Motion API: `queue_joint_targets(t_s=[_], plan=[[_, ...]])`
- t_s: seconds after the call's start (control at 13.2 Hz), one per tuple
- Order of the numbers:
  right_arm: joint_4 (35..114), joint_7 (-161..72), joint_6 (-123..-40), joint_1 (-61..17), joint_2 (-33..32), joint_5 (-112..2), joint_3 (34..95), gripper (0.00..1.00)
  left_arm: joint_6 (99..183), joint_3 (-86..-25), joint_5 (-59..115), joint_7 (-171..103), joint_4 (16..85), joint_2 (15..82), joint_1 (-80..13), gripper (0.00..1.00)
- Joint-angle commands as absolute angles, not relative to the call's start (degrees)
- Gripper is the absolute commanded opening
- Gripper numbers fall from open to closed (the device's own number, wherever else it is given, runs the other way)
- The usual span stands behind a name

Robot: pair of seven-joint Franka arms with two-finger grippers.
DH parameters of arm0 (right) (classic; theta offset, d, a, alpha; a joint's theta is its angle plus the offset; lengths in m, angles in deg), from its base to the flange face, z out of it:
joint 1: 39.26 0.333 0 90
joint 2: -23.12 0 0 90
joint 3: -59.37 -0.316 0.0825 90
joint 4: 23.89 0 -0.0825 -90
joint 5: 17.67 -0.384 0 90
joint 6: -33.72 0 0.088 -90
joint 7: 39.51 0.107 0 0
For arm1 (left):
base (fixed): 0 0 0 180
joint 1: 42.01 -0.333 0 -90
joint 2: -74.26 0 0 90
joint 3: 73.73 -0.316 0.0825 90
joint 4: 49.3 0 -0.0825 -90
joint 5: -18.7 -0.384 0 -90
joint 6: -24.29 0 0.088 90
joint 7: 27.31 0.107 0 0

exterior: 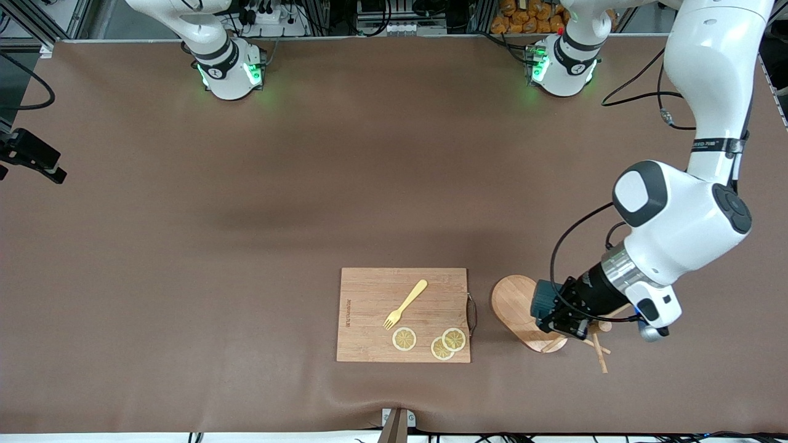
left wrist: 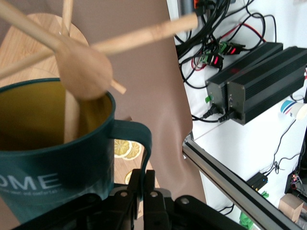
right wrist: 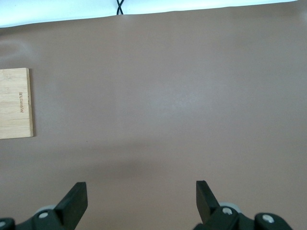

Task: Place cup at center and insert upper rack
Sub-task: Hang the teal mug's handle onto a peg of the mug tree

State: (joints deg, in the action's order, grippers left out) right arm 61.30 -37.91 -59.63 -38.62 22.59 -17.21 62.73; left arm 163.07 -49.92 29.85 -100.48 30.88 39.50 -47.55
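My left gripper [exterior: 563,317] is shut on the little handle [left wrist: 139,139] of the dark teal cup [exterior: 545,300] and holds it in the air over the bamboo upper rack's oval base [exterior: 514,301]. In the left wrist view the cup [left wrist: 48,158] shows its yellowish-brown inside, with the rack's round post top [left wrist: 84,67] and thin pegs [left wrist: 144,38] just over its rim. I cannot tell whether they touch. My right gripper [right wrist: 141,194] is open and empty above the bare mat; it is at the left edge of the front view.
A rectangular bamboo cutting board [exterior: 403,314] lies beside the rack toward the right arm's end, with a yellow fork [exterior: 406,303] and three lemon slices [exterior: 404,338] on it. Its end shows in the right wrist view [right wrist: 14,103]. A brown mat [exterior: 246,246] covers the table.
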Motion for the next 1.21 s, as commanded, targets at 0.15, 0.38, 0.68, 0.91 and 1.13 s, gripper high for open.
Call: queue_joint_targets(t_s=[0.15, 0.38, 0.68, 0.91, 1.13], plan=[[59.95, -37.22, -58.74, -38.82, 22.07, -16.62, 62.44, 1.00, 162.45, -49.65, 31.27, -98.85, 31.21, 39.11, -48.60, 0.00], [59.95, -37.22, -58.74, -38.82, 22.07, -16.62, 62.44, 1.00, 162.45, -49.65, 31.27, -98.94, 31.21, 39.20, -48.95, 0.00], [59.95, -37.22, -58.74, -38.82, 22.07, -16.62, 62.44, 1.00, 162.01, -49.21, 32.58, -95.07, 31.12, 39.02, -50.19, 0.00], [59.95, -37.22, -58.74, -38.82, 22.07, -16.62, 62.44, 1.00, 162.01, -49.21, 32.76, -95.16, 30.94, 39.02, -50.01, 0.09], [59.95, -37.22, -58.74, -38.82, 22.07, -16.62, 62.44, 1.00, 162.01, -49.39, 33.38, -95.16, 30.77, 39.28, -50.01, 1.00]])
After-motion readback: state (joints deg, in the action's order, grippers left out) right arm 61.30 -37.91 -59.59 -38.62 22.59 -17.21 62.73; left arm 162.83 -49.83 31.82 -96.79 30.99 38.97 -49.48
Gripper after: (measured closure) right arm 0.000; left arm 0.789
